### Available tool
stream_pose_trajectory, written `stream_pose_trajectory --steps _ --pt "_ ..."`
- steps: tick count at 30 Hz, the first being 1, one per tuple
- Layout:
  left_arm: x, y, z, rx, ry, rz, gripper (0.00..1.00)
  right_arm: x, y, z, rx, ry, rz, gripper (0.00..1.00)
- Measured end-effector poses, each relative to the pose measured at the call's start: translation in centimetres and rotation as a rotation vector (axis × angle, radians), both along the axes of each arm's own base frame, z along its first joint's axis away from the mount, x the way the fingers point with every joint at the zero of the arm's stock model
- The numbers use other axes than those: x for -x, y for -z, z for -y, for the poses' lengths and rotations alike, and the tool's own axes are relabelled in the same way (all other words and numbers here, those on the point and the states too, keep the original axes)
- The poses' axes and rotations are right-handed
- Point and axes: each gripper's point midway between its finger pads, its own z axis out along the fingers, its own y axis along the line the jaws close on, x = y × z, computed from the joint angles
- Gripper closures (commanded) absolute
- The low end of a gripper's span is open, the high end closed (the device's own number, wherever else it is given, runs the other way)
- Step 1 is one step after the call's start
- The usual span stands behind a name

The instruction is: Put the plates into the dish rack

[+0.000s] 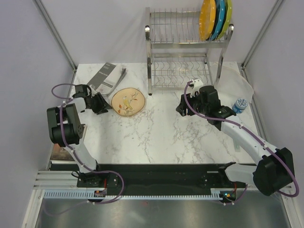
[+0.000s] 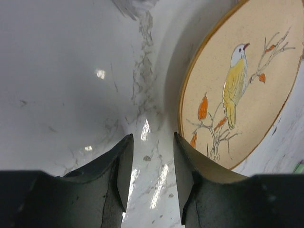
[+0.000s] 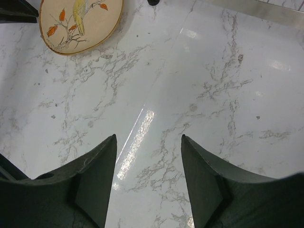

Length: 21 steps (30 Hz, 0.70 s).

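The tan plate (image 1: 128, 101) with a bird and branch print lies flat on the marble table, left of centre; it also shows in the left wrist view (image 2: 242, 80) and the right wrist view (image 3: 80, 22). My left gripper (image 1: 105, 107) is open and empty just left of its rim, low over the table (image 2: 153, 142). The orange plate (image 1: 207, 19), teal plate (image 1: 218, 18) and lime green plate (image 1: 228, 14) stand upright in the top tier of the steel dish rack (image 1: 183, 52). My right gripper (image 1: 183, 109) is open and empty over bare marble (image 3: 148, 142).
A grey booklet (image 1: 104, 76) lies at the back left. A water bottle (image 1: 240, 105) and a clear plastic bag (image 1: 232, 83) lie at the right of the rack. The lower rack tier holds nothing.
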Motion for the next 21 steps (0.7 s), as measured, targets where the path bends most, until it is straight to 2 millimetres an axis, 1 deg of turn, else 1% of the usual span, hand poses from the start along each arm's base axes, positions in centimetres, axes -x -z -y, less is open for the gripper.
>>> stream_pose_trajectory --steps 4,10,13,16,19,21 --pt "-0.8 0.8 0.1 0.024 -0.005 -0.006 0.53 0.0 0.0 0.0 0.001 -0.001 0.001 0.35" --pt "-2.3 0.6 0.2 0.051 -0.005 0.015 0.57 -0.1 0.2 0.0 0.009 -0.004 0.000 0.35" --pt "-2.2 0.6 0.2 0.052 -0.009 0.008 0.55 -0.1 0.4 0.1 0.018 -0.006 -0.001 0.35" --pt "-1.5 0.4 -0.1 0.052 -0.029 -0.008 0.55 -0.2 0.5 0.2 0.025 -0.008 0.003 0.35" --pt "-1.0 -0.8 -0.5 0.057 -0.052 -0.001 0.54 -0.3 0.7 0.2 0.031 -0.009 0.002 0.35" --pt "-1.0 -1.6 -0.7 0.065 -0.065 0.013 0.53 -0.3 1.0 0.2 0.037 -0.010 -0.005 0.35"
